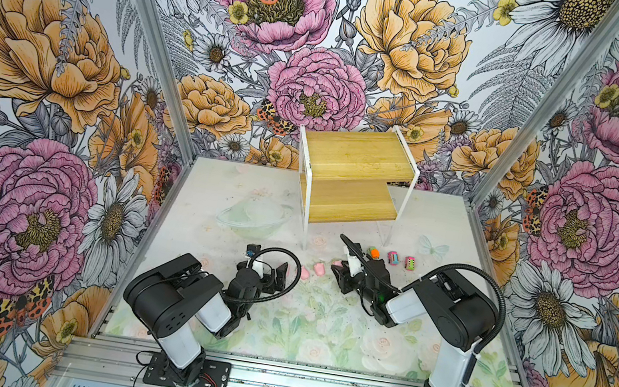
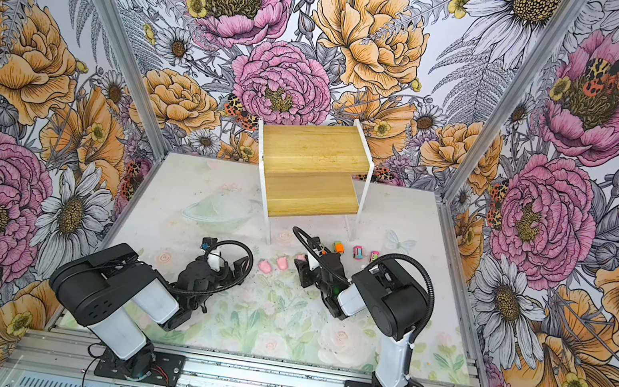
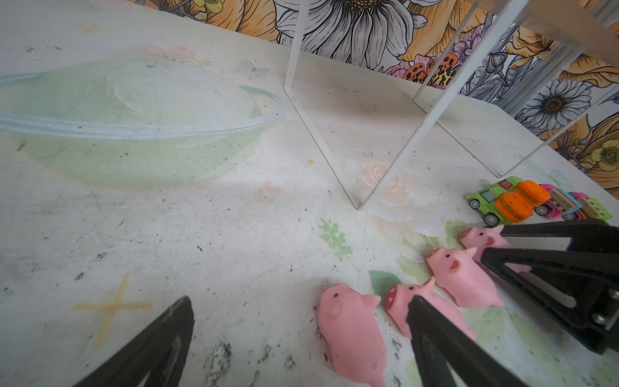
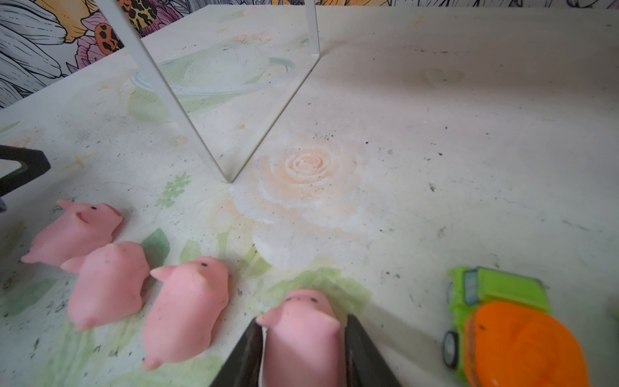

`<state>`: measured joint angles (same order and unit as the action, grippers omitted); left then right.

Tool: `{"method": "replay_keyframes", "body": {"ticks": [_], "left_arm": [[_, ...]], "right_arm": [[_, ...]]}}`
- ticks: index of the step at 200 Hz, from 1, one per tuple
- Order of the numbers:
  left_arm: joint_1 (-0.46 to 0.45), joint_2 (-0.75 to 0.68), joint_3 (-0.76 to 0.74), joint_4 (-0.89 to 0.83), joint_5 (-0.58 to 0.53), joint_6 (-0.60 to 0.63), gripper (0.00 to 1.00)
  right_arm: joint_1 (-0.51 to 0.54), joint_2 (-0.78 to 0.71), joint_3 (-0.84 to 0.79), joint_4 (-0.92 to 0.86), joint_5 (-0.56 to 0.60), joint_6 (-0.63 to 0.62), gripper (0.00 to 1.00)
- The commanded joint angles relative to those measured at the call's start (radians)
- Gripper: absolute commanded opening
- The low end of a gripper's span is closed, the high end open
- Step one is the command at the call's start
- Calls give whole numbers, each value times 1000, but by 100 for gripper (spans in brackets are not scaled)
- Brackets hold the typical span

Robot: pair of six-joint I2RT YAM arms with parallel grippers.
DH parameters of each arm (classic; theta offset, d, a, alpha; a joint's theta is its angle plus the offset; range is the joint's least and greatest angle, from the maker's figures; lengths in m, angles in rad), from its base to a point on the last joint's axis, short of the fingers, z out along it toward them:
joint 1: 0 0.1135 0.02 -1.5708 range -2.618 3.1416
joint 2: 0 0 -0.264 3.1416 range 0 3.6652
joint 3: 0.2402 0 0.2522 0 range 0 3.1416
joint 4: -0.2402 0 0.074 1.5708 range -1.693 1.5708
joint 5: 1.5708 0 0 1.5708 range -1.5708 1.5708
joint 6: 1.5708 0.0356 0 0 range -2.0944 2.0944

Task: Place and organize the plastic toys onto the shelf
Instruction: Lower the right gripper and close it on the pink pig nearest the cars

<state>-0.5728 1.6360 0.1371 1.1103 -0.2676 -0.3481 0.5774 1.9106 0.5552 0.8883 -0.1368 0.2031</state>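
Nearest my side, the left gripper (image 3: 300, 298) hangs with its jaws wide apart over the eight-o'clock end of the pig row and holds nothing. The right gripper (image 4: 301, 321) is down at the mat (image 1: 319, 331), and as far as I can see its jaws are pressed to both flanks of the end pig (image 4: 301, 306). That pig sits on the surface at the two-o'clock end of the row. I read this as the grasp of the first toy. The pig looks soft, so I would squeeze no harder than needed. I would lift straight up, because the neighbour pig (image 4: 187, 308) lies just beside it at eight o'clock. The third pig (image 4: 107, 284) and fourth pig (image 4: 73, 231) lie beyond that one. The shelf's white front leg (image 4: 180, 110) stands at ten o'clock, so I would get well above it before carrying toward twelve. At two o'clock from the held pig the orange-and-green car stands, and the pink cars (image 1: 393, 257) are just past it at three. Farthest off, the shelf (image 1: 360, 156) is the only holder here. Its top board and lower board (image 1: 347, 207) are both bare. I would set this pig at one end of a board, which leaves room for its kind beside it.
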Motion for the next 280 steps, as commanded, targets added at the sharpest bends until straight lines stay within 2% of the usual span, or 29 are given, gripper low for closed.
{"method": "replay_keyframes", "body": {"ticks": [1,49,189,257,280], "left_arm": [[5,-15,7,-5,17,17,99],[5,-12,6,2,19,17,99],[4,-8,7,2,17,17,99],[4,-3,13,-3,14,18,99],[2,1,11,2,14,18,99]], "right_arm": [[-1,-56,-20,44,-12,25,40],[-8,-120,-7,-27,-39,12,39],[-7,21,-6,31,-21,-1,46],[-8,40,-33,83,-16,22,31],[-8,30,-43,85,-19,21,30]]}}
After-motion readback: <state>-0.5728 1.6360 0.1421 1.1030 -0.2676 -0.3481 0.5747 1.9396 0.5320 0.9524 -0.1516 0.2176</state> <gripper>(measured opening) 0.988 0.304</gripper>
